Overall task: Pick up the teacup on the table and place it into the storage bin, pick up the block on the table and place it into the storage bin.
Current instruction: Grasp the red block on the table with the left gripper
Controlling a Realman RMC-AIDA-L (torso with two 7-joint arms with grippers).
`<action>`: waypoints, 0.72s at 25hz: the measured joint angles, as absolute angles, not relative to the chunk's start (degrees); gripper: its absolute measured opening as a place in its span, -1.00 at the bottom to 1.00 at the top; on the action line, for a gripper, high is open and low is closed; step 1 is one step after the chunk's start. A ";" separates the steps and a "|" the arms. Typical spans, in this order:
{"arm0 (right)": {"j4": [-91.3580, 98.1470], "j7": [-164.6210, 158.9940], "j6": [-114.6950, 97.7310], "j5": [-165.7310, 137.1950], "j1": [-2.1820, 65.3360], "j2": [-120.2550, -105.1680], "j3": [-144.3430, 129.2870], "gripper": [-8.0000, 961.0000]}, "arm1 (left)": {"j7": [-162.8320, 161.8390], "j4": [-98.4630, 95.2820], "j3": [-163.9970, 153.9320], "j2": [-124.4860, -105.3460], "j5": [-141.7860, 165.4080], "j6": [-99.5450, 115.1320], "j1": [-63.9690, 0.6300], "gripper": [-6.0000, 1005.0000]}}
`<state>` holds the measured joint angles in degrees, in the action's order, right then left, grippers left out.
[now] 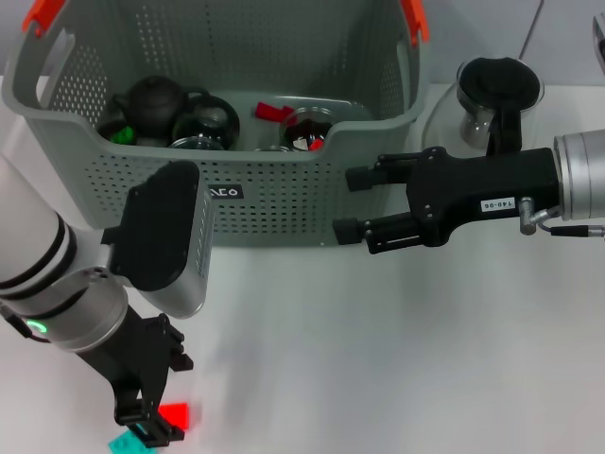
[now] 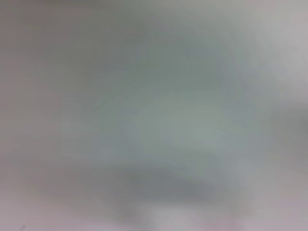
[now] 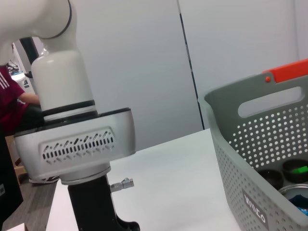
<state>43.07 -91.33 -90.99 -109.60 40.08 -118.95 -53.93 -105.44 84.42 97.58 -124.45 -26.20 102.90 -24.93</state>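
Left gripper (image 1: 161, 423) is open beside the small red block (image 1: 177, 415), right gripper (image 1: 350, 203) gaping.

Left arm (image 1: 57, 284): white and silver shell, black bands, green light ring
Right gripper (image 1: 352, 203): black fingers; white label behind them

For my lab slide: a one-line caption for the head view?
Left gripper reaches down at a red block while the open right gripper hovers beside the storage bin.

I work in an office-like lab: plain white table (image 1: 397, 359), pale partition walls (image 3: 144, 62), seated red-shirted person (image 3: 12, 96).
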 joint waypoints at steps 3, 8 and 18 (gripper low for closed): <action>43.07 -91.30 -91.01 -109.60 40.08 -119.08 -53.90 0.78 | -106.02 83.34 96.66 -124.45 -26.17 102.05 -25.08 0.56; 43.07 -91.06 -90.84 -109.61 40.06 -119.30 -53.89 0.78 | -107.34 81.88 95.05 -124.45 -26.10 100.41 -25.73 0.57; 42.99 -90.89 -91.02 -109.60 39.99 -119.18 -53.69 0.78 | -107.72 80.74 93.57 -124.45 -25.47 99.00 -26.26 0.57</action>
<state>42.99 -90.89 -91.02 -109.60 39.99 -119.18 -53.69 -107.72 80.74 93.57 -124.45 -25.47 99.00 -26.26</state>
